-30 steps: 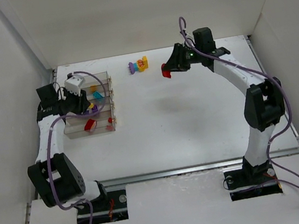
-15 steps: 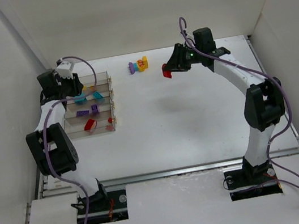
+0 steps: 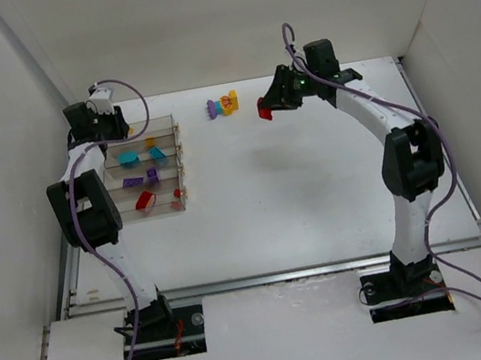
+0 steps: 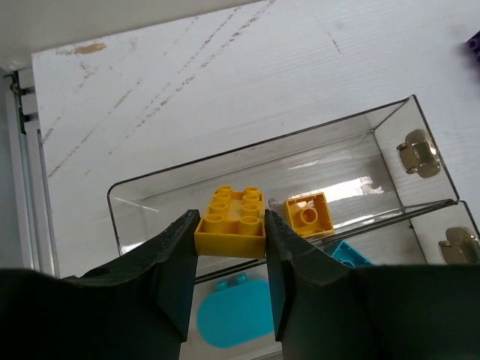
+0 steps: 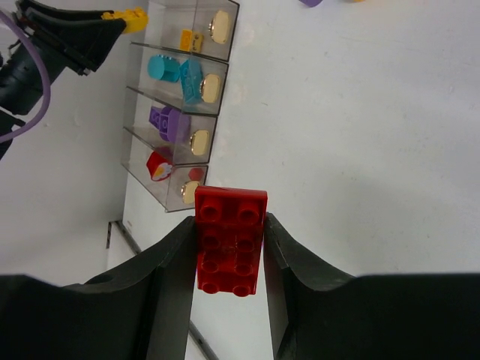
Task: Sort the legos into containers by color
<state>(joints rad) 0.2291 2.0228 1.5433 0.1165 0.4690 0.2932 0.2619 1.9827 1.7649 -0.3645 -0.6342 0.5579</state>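
Currently a yellow brick (image 4: 231,214) is pinched by the left tool (image 4: 230,225), seemingly above its bin (image 4: 390,150), for release; a red brick (image 5: 229,247) by the right tool (image 5: 229,221).

top cam looking down from high, left wrist close over the containers (image 4: 352,161), right wrist sees them from farther off

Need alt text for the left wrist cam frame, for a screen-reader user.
The left gripper pinches a yellow brick between its two dark fingers, in front of a clear plastic bin that holds a smaller yellow brick. A teal piece shows in the neighbouring bin below, and the white table fills the rest.
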